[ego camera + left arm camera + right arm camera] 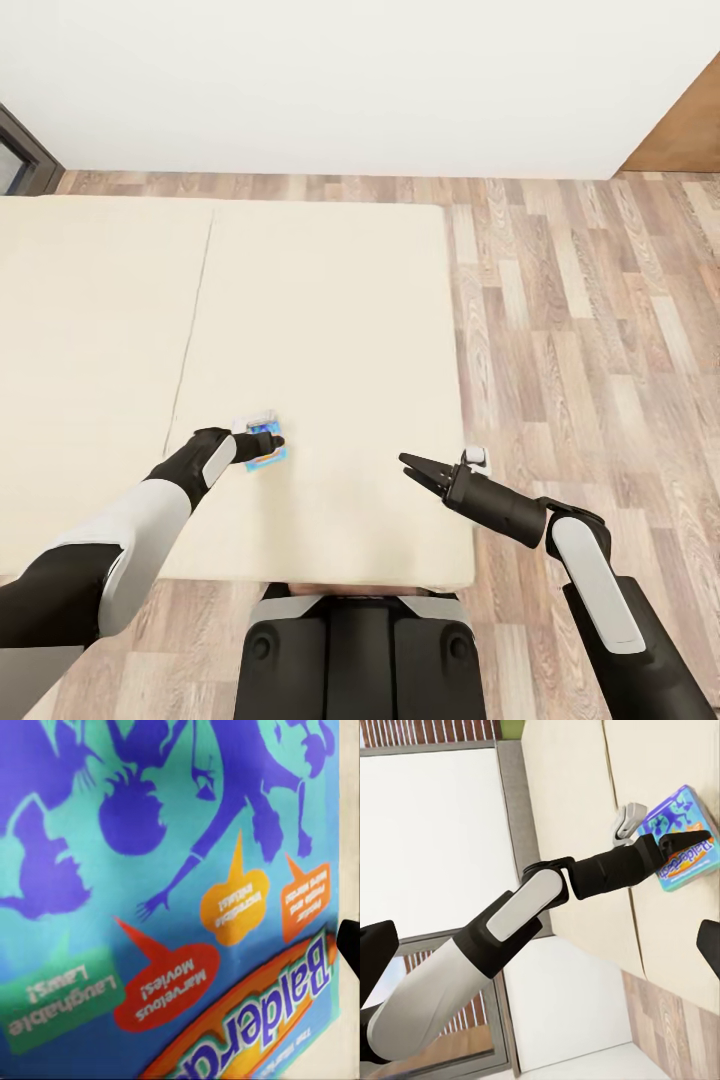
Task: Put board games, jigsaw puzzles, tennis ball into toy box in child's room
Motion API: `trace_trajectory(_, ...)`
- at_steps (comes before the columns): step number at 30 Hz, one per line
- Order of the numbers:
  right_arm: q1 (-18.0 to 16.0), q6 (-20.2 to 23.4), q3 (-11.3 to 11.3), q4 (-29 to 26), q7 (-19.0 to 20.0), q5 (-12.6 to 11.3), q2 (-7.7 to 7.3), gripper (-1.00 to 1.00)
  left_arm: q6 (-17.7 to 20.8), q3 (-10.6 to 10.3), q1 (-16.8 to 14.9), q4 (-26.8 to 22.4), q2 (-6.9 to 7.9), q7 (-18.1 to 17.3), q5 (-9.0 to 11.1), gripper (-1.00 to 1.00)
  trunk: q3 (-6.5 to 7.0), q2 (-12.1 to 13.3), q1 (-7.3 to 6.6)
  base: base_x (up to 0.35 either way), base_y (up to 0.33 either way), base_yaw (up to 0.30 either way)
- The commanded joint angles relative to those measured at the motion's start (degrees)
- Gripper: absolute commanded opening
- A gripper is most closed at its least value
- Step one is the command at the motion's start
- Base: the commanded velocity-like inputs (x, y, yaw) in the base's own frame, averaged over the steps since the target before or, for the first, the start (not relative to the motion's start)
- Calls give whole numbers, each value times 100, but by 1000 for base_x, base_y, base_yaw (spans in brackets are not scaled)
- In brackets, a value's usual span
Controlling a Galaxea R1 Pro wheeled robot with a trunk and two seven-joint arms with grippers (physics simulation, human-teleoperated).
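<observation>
Left gripper (268, 441) holding a board game (262, 447) above the bed (320, 300); right gripper (412, 466) hanging with its fingers spread.

The right gripper's two dark fingers are standing apart in a narrow V over the mattress near its right edge, holding nothing. The left gripper's fingers are holding the board game, but how far they are parted I cannot tell from the head view. The right wrist view is showing more — the left arm (532, 907) reaching across the beige mattress, its dark fingers gripping the box's near edge. The left wrist view is pressing close on the lid — blue-green, purple silhouettes, coloured speech bubbles. Beyond the bed, the wood-plank floor (590, 330) is running to a white wall (350, 80).
</observation>
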Motion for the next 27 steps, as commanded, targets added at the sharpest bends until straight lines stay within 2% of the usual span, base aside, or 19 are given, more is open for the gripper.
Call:
trace_trajectory(1, -3, 10, 2, 3, 32, 25, -3, 100, 32, -10, 0, -8, 3, -1, 42, 100, -6, -9, 3, 0, -222, 0)
trace_trajectory(10, -3, 10, 2, 3, 31, 25, -2, 100, 32, -10, 0, -1, 3, -1, 42, 100, -6, -9, 3, 0, -201, 0)
trace_trajectory(27, -3, 10, -3, 10, 36, 25, -4, 100, 32, -9, 0, 1, -6, -1, 42, 100, -6, -9, 3, 0, -132, 0)
